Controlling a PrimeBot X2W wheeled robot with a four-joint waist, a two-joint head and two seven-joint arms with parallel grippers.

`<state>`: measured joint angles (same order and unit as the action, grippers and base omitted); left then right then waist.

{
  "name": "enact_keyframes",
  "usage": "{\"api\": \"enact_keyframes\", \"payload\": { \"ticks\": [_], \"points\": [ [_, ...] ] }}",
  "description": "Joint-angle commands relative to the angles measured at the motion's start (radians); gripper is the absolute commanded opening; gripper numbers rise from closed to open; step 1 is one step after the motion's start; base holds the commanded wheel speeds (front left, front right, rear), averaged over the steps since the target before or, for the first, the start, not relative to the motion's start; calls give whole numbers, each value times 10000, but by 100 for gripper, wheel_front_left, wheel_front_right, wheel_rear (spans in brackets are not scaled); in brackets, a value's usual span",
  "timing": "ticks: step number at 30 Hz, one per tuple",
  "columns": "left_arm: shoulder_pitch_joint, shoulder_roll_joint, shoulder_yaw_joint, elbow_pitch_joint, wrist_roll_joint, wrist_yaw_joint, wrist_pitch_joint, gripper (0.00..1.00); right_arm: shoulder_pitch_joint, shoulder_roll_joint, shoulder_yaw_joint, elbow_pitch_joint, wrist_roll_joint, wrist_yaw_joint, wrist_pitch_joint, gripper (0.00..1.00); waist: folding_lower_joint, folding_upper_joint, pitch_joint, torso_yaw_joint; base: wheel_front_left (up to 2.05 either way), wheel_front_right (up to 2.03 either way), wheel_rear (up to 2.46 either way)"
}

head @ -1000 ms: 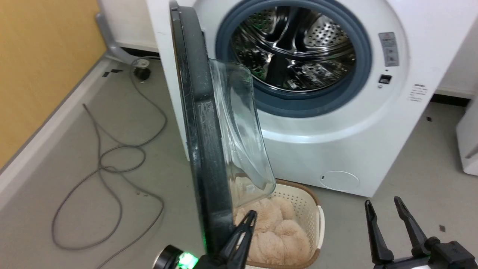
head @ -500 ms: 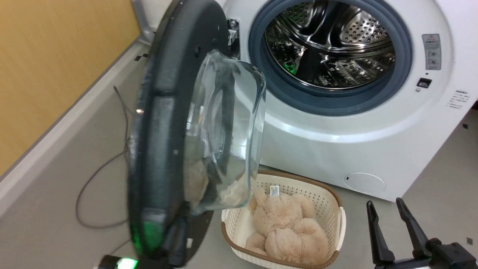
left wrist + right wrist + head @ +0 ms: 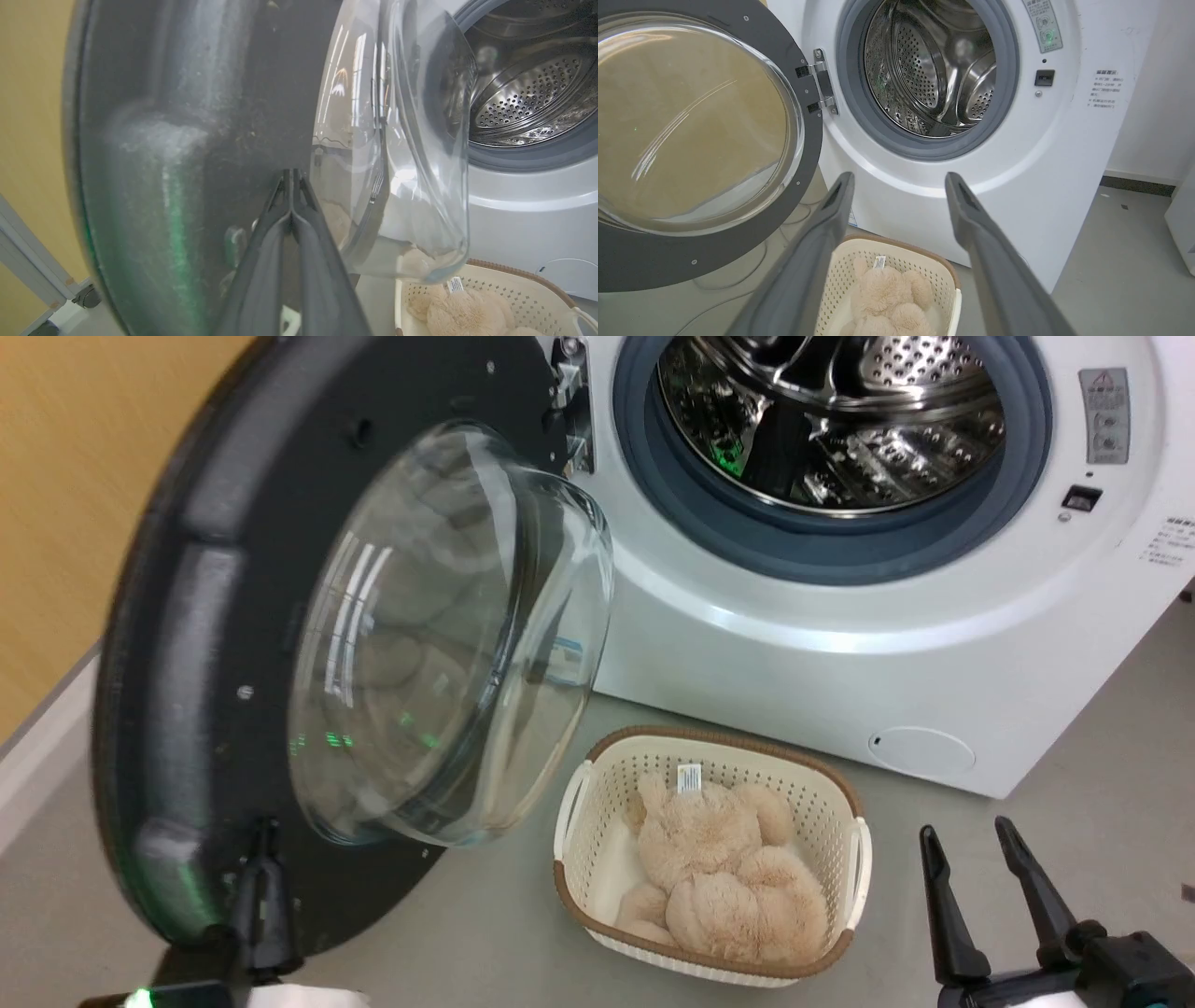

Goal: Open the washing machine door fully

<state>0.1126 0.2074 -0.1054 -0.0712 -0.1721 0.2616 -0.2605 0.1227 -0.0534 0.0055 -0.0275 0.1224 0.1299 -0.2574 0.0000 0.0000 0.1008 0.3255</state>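
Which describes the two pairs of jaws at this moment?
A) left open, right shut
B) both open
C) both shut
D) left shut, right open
D: the left gripper has its jaws pressed together, tips at the dark inner face of the washing machine door, while the right gripper has its jaws spread wide with nothing between them.

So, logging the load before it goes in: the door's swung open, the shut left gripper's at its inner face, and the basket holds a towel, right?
No: the basket holds a beige plush toy, not a towel, as the head view shows. The washing machine door is swung open and the shut left gripper is at its inner face.
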Motion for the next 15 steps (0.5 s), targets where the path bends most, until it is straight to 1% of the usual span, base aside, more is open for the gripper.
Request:
{"api": "enact_keyframes", "payload": {
  "ticks": [1,5,11,15],
  "points": [
    [-93,25,189,53,-72,56,-13,0,-176,32,-15,-59,-100,8,-44,100,0,0,124,-19,0,0,0],
    [-483,-81,860,302,-314,107,-13,0,-322,32,-89,-119,-220,8,-44,100,0,0,420,-36,0,0,0],
    [-1222,-290,1900,865,-481,11,-13,0,-563,32,-191,-204,-380,8,-44,100,0,0,838,-123,0,0,0],
    [-1654,-284,2684,1263,-522,-136,-13,0,-671,32,-274,-241,-488,8,-44,100,0,0,1062,-226,0,0,0]
  ]
}}
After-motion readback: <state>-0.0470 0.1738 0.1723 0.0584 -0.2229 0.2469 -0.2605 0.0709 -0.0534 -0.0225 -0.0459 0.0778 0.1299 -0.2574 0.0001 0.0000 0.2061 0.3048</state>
